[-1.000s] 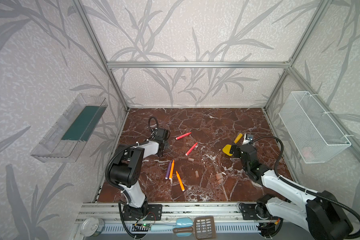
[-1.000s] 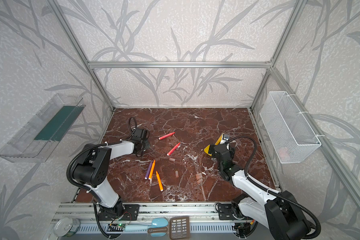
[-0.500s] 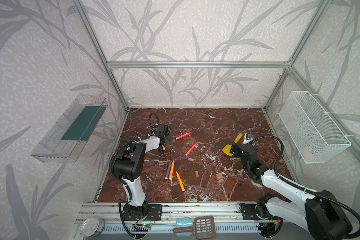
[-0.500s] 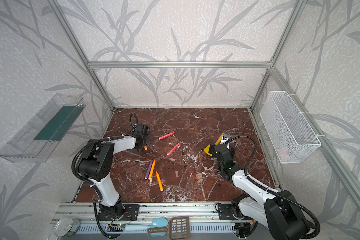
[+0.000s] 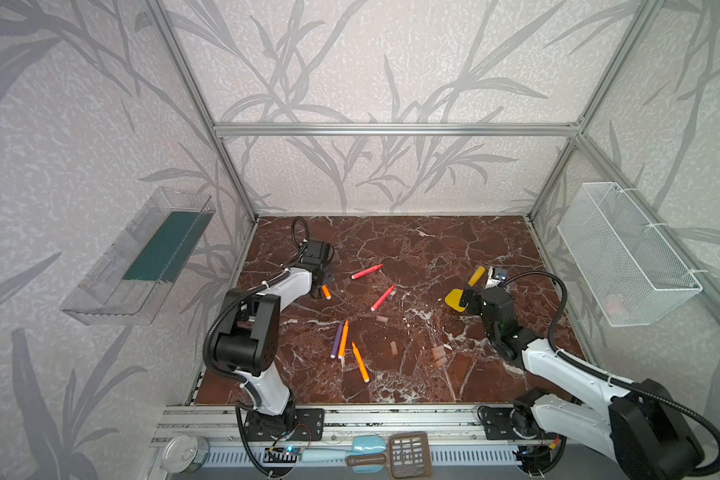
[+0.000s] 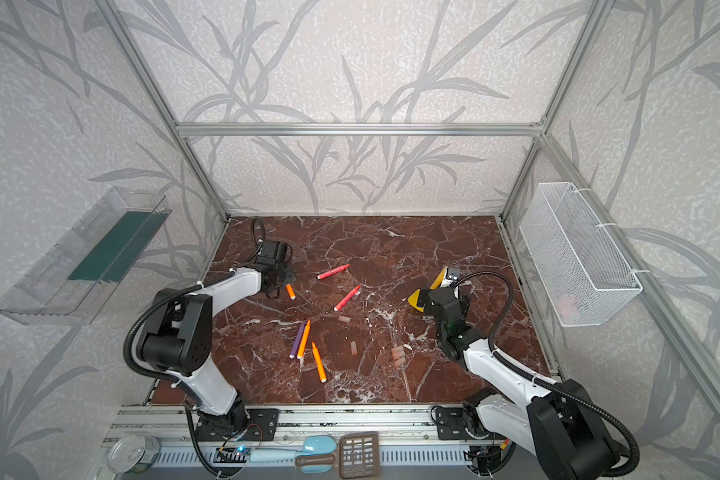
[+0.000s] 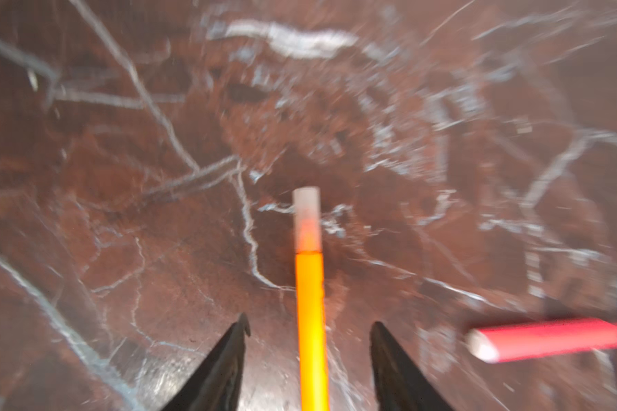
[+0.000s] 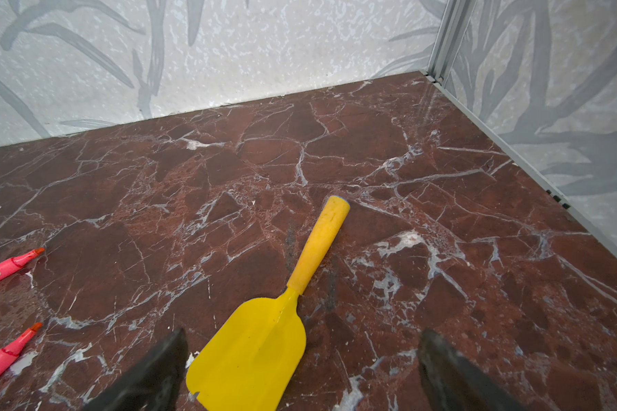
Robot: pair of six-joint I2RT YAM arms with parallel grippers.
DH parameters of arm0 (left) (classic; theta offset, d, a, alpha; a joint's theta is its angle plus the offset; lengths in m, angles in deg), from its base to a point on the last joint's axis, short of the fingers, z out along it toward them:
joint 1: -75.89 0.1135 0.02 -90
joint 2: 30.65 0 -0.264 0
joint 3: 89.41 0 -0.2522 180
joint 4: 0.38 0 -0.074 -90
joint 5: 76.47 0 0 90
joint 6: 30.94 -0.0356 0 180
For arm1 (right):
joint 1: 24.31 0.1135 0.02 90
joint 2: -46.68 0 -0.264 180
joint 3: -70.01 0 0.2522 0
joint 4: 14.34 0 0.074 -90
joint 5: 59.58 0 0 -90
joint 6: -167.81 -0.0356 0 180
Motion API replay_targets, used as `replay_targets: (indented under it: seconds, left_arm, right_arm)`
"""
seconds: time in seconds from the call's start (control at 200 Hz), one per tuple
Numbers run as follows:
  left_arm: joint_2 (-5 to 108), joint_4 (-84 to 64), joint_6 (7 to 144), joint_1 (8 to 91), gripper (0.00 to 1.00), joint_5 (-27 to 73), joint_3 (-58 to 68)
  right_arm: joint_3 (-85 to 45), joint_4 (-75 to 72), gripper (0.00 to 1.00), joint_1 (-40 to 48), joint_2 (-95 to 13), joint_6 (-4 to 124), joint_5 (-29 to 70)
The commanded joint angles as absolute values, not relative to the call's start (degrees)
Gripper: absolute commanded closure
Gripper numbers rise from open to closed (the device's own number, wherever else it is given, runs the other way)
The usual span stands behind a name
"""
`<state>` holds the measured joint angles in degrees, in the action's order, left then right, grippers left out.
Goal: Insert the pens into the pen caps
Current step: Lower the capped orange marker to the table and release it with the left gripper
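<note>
- My left end effector [image 7: 310, 323] is near the tabletop's left edge, toward the back. Its jaws are spread either side of an orange pen [image 7: 309, 284] without touching it. A pale cap [image 7: 306, 210] covers the pen's far end.
- Likely next target: the nearest red-pink pen [image 5: 366, 272]. It lies just toward the right edge from that end effector, long axis mostly left-to-right. The left arm is much nearer.
- Loose pen caps [image 5: 381, 319] lie near the middle.
- My right end effector [image 8: 304, 332] is spread wide over a yellow spatula [image 8: 257, 356], near the right edge.
- The tabletop [image 5: 412, 245] is dark red veined marble, inside a metal-framed booth with leaf-patterned walls.
</note>
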<state>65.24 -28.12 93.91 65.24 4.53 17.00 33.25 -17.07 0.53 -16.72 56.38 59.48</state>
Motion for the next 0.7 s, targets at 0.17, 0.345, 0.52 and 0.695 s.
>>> replay_targets:
  seconds: [0.17, 0.345, 0.52, 0.695]
  left_arm:
    - [48.6, -32.2, 95.8, 63.9, 0.01, 6.2, 21.7]
    - [35.6, -24.3, 101.7, 64.2, 0.05, -1.4, 31.6]
    - [25.8, -12.9, 100.5, 64.6, 0.2, -0.3, 42.6]
    - [24.9, -15.9, 93.9, 64.6, 0.02, 11.0, 42.0]
  right_arm:
    - [32.7, -18.2, 0.02, 0.3, -16.4, 55.7, 58.9]
    - [32.6, -17.9, 0.02, 0.2, -16.4, 55.7, 58.4]
    - [33.3, -18.1, 0.02, 0.2, -15.4, 55.7, 58.2]
    - [32.8, -17.4, 0.02, 0.2, -15.8, 55.7, 57.5]
